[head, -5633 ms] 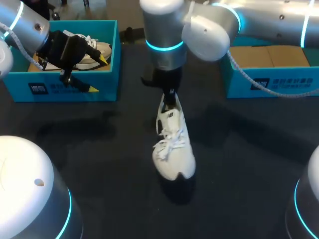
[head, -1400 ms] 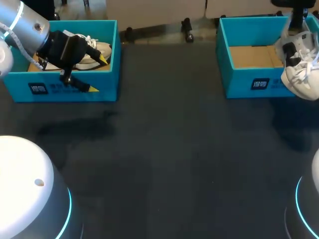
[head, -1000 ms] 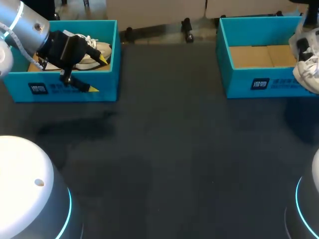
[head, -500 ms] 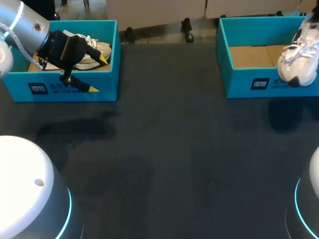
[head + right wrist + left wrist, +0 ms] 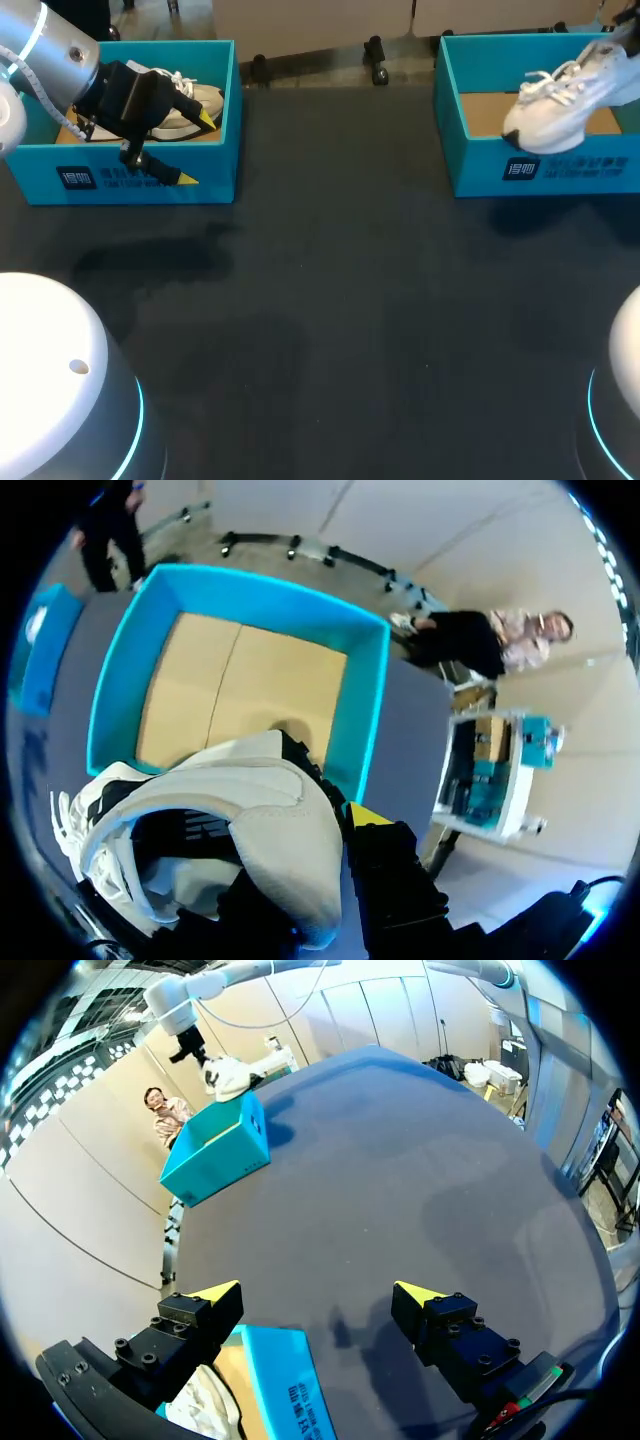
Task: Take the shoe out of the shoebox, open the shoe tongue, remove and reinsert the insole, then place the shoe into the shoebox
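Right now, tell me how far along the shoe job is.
Done: the insole steps can't be confirmed from these views. In hand: the right gripper holds the white shoe tilted over the right shoebox. Left: lower it inside and release.

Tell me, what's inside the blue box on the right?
Just a bare brown cardboard floor shows in the right shoebox. The white shoe held over it hides part of that floor.

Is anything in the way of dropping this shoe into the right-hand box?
Nothing visible. The right gripper holds the white shoe by its heel above the right shoebox, whose cardboard floor is bare. In the head view the toe overlaps the front wall, so check that it clears.
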You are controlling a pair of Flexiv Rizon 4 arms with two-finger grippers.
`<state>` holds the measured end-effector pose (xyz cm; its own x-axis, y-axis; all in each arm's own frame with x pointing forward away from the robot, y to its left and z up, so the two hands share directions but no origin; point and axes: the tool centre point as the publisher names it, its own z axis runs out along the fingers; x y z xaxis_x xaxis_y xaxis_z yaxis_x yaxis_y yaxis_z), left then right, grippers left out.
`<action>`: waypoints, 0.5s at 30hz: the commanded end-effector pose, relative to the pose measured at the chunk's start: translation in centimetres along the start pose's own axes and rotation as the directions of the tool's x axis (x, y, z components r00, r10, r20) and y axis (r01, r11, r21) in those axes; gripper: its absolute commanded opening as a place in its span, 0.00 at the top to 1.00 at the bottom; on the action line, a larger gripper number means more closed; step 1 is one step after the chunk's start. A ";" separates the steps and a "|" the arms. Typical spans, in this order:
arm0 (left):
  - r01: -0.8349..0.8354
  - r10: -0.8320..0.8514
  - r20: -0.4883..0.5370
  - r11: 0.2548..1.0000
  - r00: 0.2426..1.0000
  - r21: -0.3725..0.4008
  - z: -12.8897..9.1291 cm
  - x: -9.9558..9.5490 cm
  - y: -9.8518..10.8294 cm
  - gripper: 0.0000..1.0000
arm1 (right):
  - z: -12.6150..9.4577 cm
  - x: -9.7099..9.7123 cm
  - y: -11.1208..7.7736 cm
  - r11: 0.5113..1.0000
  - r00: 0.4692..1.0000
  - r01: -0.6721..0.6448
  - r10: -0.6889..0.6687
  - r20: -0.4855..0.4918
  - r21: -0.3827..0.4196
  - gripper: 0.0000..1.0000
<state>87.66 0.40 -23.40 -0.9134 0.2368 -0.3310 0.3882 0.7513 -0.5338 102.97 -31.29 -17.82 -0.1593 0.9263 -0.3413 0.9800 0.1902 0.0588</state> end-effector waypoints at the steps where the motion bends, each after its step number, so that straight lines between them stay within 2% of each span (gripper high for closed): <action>1: 0.000 0.000 -0.003 1.000 1.000 -0.003 0.0 -0.1 0.0 0.00 | -0.4 -0.1 -0.3 0.933 0.933 -0.354 0.357 -0.048 0.072 1.00; 4: 0.000 0.000 -0.003 1.000 1.000 -0.003 0.0 -0.1 0.0 0.00 | -0.6 0.1 -0.4 0.921 0.918 -0.386 0.389 -0.070 0.058 1.00; 15: 0.000 0.000 -0.003 1.000 1.000 -0.003 0.0 -0.1 0.0 0.00 | -0.6 0.1 -0.4 0.921 0.918 -0.386 0.389 -0.070 0.058 1.00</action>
<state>87.66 0.40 -23.40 -0.9134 0.2368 -0.3310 0.3882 0.7512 -0.5338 102.42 -31.10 -17.46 0.2270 0.9472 -0.2264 0.9706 -0.2011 0.1319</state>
